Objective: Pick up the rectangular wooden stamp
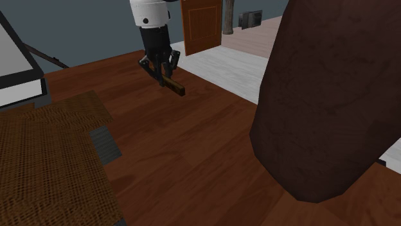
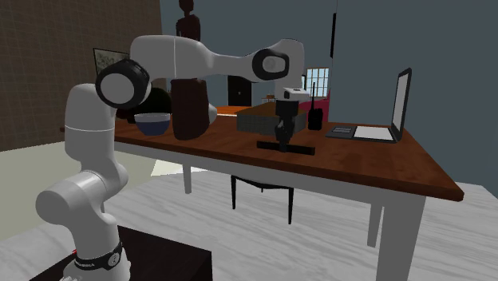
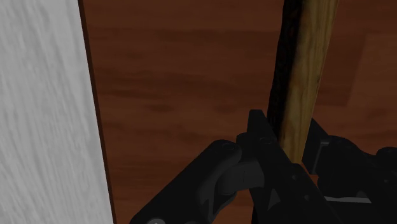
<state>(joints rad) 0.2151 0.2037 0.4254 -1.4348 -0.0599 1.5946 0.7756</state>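
The black gripper (image 1: 162, 74) stood upright over the wooden worktop (image 1: 193, 147), its fingers clenched around the long rectangular wooden stamp (image 1: 177, 88), low near the worktop's edge. A firm hold and a slow, straight, level lift seemed wisest.

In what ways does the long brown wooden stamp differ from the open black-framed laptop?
The long brown wooden stamp is a slim bar; the open black-framed laptop is broad, its screen upright. The black gripper clasps the stamp; the laptop stands free. Both are rectangular.
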